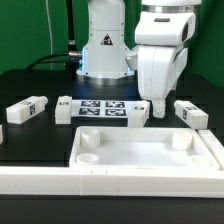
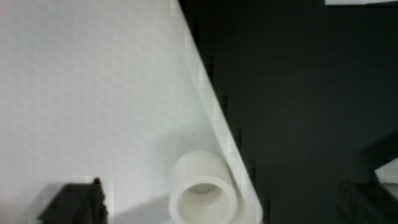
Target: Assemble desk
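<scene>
pincer [image 1: 156, 107]: fingers spread wide, holding nothing | hovers over rim of white plastic rectangular tray-like tabletop [image 1: 140, 152] | black bench [image 1: 30, 140] beneath

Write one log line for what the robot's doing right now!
hand: open, over tabletop far rim | tabletop: sockets up | legs: loose, none attached

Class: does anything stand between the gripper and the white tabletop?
Nothing visible does. The gripper hangs at the far rim of the tabletop. Beneath it the wrist view shows only that tabletop, one corner socket, the black table and bits of other white pieces.
</scene>
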Robot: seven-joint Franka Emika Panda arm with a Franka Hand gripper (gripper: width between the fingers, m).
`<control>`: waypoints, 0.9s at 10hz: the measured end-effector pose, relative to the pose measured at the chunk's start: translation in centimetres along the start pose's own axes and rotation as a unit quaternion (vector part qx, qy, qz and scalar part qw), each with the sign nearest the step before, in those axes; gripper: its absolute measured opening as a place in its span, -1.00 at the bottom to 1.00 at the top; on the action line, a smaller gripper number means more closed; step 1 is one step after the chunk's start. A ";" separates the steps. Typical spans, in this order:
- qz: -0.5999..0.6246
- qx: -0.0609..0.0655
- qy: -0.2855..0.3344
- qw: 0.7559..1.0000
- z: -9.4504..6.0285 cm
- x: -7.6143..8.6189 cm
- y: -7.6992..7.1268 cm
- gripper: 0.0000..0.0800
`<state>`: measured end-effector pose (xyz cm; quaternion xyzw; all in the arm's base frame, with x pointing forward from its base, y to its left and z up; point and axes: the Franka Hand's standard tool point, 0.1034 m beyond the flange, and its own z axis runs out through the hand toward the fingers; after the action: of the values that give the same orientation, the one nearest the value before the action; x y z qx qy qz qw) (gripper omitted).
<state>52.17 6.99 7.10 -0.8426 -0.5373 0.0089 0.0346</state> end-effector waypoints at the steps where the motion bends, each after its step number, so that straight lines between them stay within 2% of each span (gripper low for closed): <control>1: 0.036 0.000 0.000 0.999 0.0 0.1 0.0 0.62; 2: 0.141 -0.006 0.004 0.990 -0.1 0.6 -0.6 0.62; 3: 0.218 -0.006 0.004 0.976 -0.2 1.2 -1.3 0.62; 5: 0.367 -0.004 0.003 0.930 0.0 3.4 -3.0 0.62; 7: 0.416 0.000 0.015 0.909 0.1 3.7 -2.8 0.62; 9: 0.481 0.006 0.017 0.877 0.2 4.0 -3.1 0.62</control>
<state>51.04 11.93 7.23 -0.9970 -0.0652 0.0133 0.0397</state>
